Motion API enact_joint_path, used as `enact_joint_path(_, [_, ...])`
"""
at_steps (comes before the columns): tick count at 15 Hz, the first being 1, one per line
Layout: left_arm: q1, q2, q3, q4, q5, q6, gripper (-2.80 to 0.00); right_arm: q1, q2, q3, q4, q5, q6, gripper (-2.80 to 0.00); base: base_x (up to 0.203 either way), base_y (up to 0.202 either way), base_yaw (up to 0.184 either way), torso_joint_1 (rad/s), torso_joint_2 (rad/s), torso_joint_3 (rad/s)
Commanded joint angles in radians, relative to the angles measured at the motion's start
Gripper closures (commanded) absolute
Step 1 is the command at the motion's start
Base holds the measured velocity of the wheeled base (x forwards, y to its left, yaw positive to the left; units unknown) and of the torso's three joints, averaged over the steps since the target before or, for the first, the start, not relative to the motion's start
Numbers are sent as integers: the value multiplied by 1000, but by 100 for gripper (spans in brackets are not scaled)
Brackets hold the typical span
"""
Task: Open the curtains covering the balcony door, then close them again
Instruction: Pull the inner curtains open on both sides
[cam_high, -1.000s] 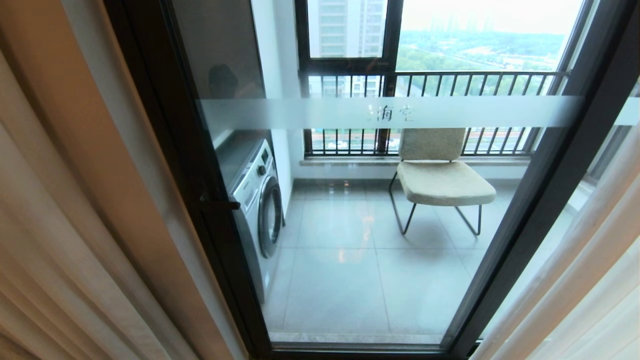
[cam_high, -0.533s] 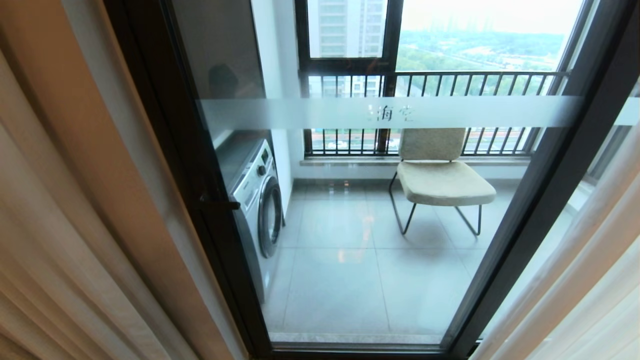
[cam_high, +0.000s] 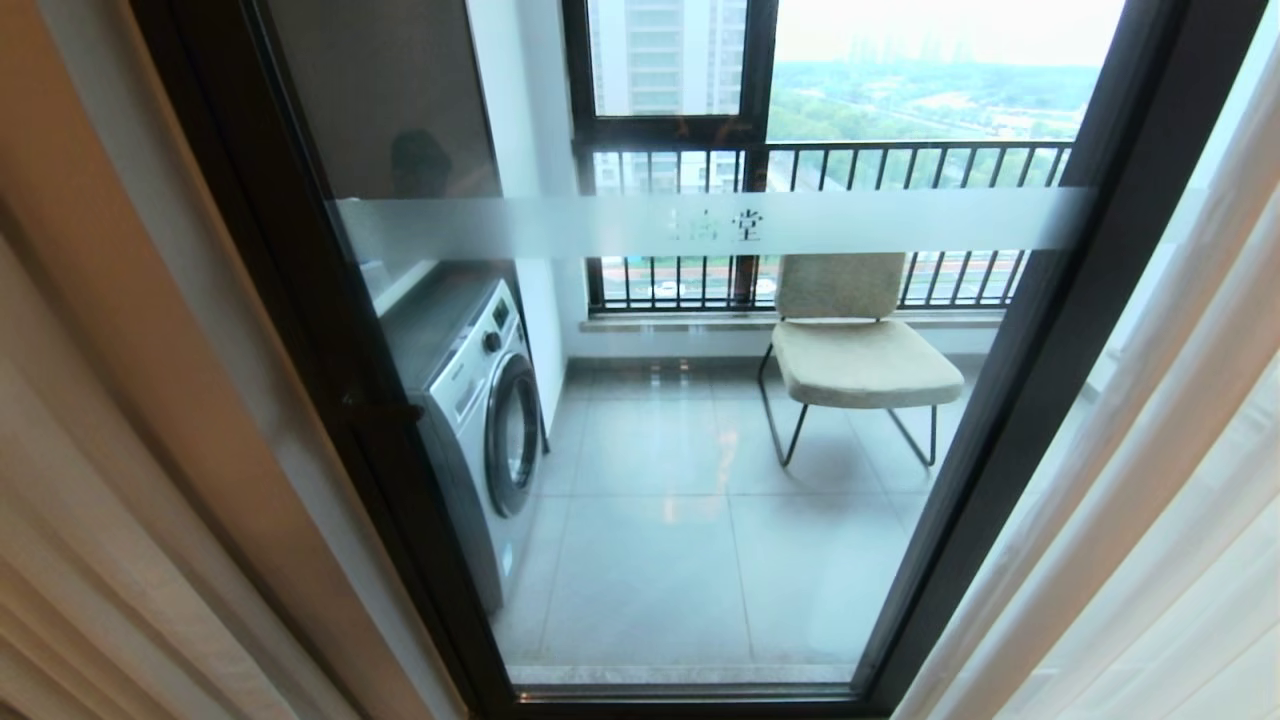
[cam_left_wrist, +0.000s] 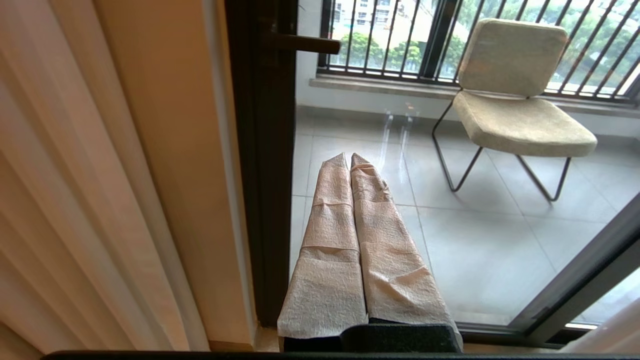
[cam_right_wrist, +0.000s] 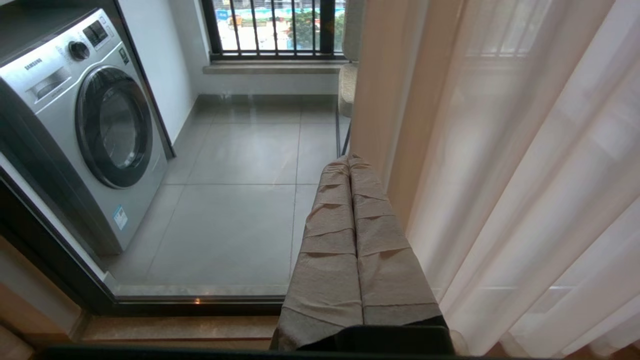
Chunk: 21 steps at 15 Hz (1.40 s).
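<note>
1. In front of me, the balcony door (cam_high: 700, 420) stood uncovered, its dark frame running down both sides of the glass and a frosted white strip (cam_high: 560, 226) with small characters crossing it.
2. The curtains were drawn apart: the thick beige drape (cam_high: 110, 480) hung in pleats at the far left, and the thin white sheers (cam_high: 1160, 470) hung at the right edge.
3. My left gripper (cam_left_wrist: 348, 159) pointed at the glass just beside the left door frame, near the beige drape (cam_left_wrist: 65, 175); its cloth-wrapped fingers (cam_left_wrist: 330, 240) lay pressed together with nothing between them.
4. My right gripper (cam_right_wrist: 349, 159) pointed toward the glass too, just beside the sheers (cam_right_wrist: 500, 165); whether it touched them I could not tell. Its wrapped fingers (cam_right_wrist: 332, 240) were likewise together and empty.
5. Neither arm showed in the head view.
6. Beyond the glass, a washing machine (cam_high: 475, 410) stood at the left of the balcony's tiled floor (cam_high: 660, 540).
7. A padded chair (cam_high: 855, 345) on thin metal legs stood farther back at the right, before the black railing bars (cam_high: 880, 165) of the far window.
</note>
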Motion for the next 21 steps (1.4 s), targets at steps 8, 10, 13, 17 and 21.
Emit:
enact_joint_path(8, [-1, -2, 0, -1, 1, -1, 0, -1, 1, 0, -1, 0, -1, 0, 0, -190, 2, 2, 2, 4])
enact_joint_path(10, [0, -2, 0, -1, 1, -1, 0, -1, 1, 0, -1, 0, -1, 0, 0, -189, 4, 3, 4, 2])
enact_joint_path(13, [0, -2, 0, -1, 1, -1, 0, -1, 1, 0, -1, 0, -1, 0, 0, -190, 3, 4, 3, 3])
enact_joint_path(17, [-1, -2, 0, -1, 1, -2, 0, 1, 1, 0, -1, 0, -1, 0, 0, -189, 1, 3, 2, 5])
enact_joint_path(21, [-1, -2, 0, -1, 1, -2, 0, -1, 1, 0, -1, 0, -1, 0, 0, -53, -1, 1, 0, 1])
